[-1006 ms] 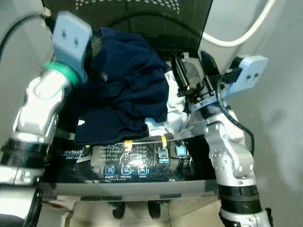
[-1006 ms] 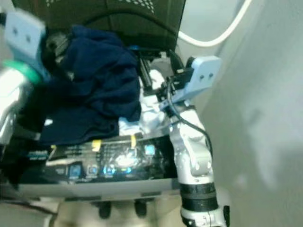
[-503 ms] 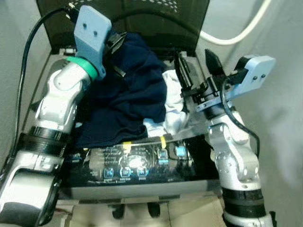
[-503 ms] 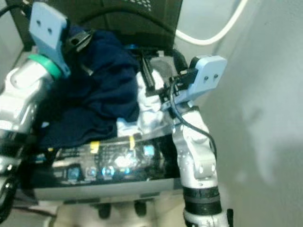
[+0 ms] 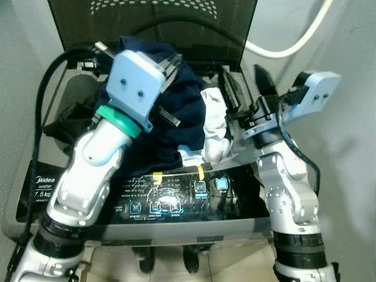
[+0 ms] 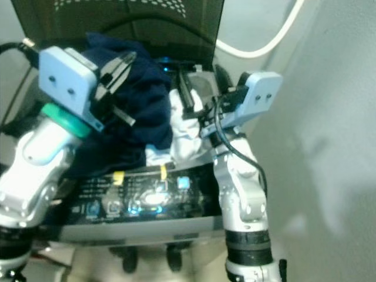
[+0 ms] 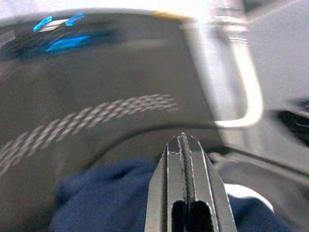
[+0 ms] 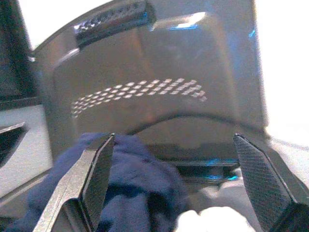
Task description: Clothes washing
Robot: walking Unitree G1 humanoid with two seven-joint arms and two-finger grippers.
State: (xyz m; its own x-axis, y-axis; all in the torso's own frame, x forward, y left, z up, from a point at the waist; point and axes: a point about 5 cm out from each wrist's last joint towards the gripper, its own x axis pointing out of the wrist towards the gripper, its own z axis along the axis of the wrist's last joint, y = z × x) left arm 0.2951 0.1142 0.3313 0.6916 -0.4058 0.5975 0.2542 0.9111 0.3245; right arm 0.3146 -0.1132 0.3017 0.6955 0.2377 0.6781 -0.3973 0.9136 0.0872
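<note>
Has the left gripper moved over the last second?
Yes. The left gripper has swung from the washer's left edge toward its middle, over the navy clothes, slightly away from the raised lid.

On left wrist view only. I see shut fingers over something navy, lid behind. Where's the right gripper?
Observer: The right gripper hovers over the right side of the washer opening, fingers spread wide, holding nothing.
Operator: What's below it?
Observer: A white garment lies bunched beside the navy clothes, spilling toward the front edge of the opening.
Operator: Is the washer powered?
Observer: The control panel at the front has blue icons lit.
Operator: Is the left gripper gripping cloth?
Observer: The left gripper is shut above the navy pile with no cloth in it.
</note>
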